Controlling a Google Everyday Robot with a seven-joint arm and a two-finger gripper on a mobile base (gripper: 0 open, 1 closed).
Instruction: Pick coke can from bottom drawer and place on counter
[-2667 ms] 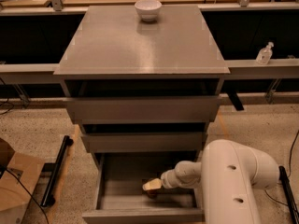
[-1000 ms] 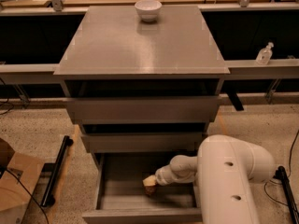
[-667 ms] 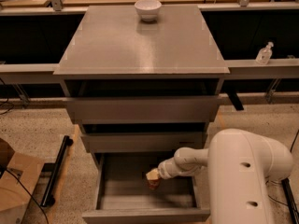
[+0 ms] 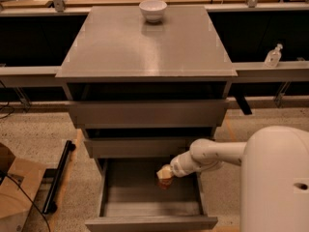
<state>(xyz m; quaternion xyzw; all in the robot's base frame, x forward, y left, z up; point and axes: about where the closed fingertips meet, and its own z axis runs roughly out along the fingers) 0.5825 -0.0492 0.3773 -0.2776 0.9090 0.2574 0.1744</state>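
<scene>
The bottom drawer (image 4: 149, 223) of the grey cabinet is pulled open. My gripper (image 4: 164, 176) reaches into it from the right, over the drawer's back half. A small red patch of the coke can (image 4: 165, 183) shows just under the tan fingers; the rest of the can is hidden by the gripper, which is shut on it. The counter (image 4: 145, 47) is the grey top slab of the cabinet, well above the gripper.
A white bowl (image 4: 153, 9) stands at the counter's far edge. The two upper drawers stick out slightly above the gripper. My white arm fills the lower right. A cardboard box (image 4: 14, 192) and a black bar lie on the floor at the left. A bottle (image 4: 273, 56) stands at the right.
The gripper has moved up and slightly right from the drawer floor. The arm's white body has shifted to the right. The bowl and the drawers have not moved.
</scene>
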